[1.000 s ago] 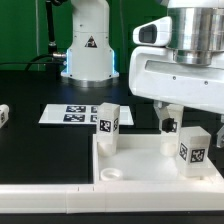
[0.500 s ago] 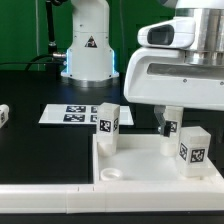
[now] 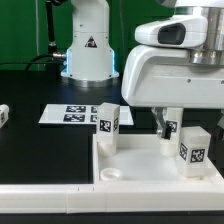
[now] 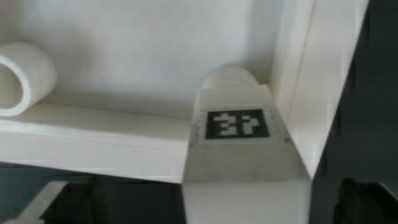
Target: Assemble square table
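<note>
The white square tabletop (image 3: 130,165) lies rim-up at the front, with a round corner socket (image 4: 18,78) showing in the wrist view. Two tagged white legs stand on it, one at the exterior view's left (image 3: 108,125) and one at its right (image 3: 192,148). My gripper (image 3: 168,130) hangs over the tabletop's near right corner with its jaws open. A third tagged leg (image 4: 240,150) stands between the fingers (image 4: 54,205), and dark gaps show on both sides of it. The tabletop's floor (image 4: 160,55) lies behind this leg in the wrist view.
The marker board (image 3: 70,114) lies flat behind the tabletop. Another tagged leg (image 3: 3,116) sits at the exterior view's left edge. The robot's white base (image 3: 88,50) stands at the back of the black table.
The hand has turned in place. The jaws stay open around the leg, and the parts have not moved.
</note>
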`<state>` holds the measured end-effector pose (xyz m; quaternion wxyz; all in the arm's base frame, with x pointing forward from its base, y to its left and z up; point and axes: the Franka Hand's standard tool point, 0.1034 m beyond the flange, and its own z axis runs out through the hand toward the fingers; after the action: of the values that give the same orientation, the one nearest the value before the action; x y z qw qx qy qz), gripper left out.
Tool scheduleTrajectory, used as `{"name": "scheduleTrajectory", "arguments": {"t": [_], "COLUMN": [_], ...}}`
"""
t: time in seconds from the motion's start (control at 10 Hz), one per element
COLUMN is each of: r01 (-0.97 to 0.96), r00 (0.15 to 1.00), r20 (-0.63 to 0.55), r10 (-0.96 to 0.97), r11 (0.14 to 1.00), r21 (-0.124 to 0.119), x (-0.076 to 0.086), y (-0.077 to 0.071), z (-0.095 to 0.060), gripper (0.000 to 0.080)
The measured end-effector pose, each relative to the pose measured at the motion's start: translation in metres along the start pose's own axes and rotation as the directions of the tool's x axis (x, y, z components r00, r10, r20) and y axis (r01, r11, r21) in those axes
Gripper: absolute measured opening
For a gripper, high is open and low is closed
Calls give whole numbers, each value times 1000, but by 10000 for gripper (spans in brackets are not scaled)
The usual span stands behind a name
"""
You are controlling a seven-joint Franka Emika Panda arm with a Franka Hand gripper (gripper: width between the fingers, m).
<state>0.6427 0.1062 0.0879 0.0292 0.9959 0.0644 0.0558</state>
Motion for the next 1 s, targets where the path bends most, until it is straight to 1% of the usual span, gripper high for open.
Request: {"name": "scheduleTrajectory", "arguments": {"t": [0.1, 0.2, 0.3, 0.4, 0.5, 0.8, 0.9, 1.0], "r01": [-23, -23, -41, -77, -137, -346, -495, -596], "r00": [1000, 1000, 999, 997, 991, 938, 869, 803], "r20": [1, 1, 1, 1, 2, 4, 6, 10], "r10": [23, 23, 41, 77, 137, 346, 495, 596], "r11": [1000, 1000, 999, 997, 991, 938, 869, 803], "r21": [0, 0, 0, 2, 2, 6, 19, 20], "x": [0, 0, 0, 0, -1, -1, -1, -2], "y": [0, 0, 0, 0, 0, -1, 0, -1], "z": [0, 0, 0, 0, 1, 1, 1, 1], "gripper": [649, 515, 515, 377, 291, 291, 291, 291]}}
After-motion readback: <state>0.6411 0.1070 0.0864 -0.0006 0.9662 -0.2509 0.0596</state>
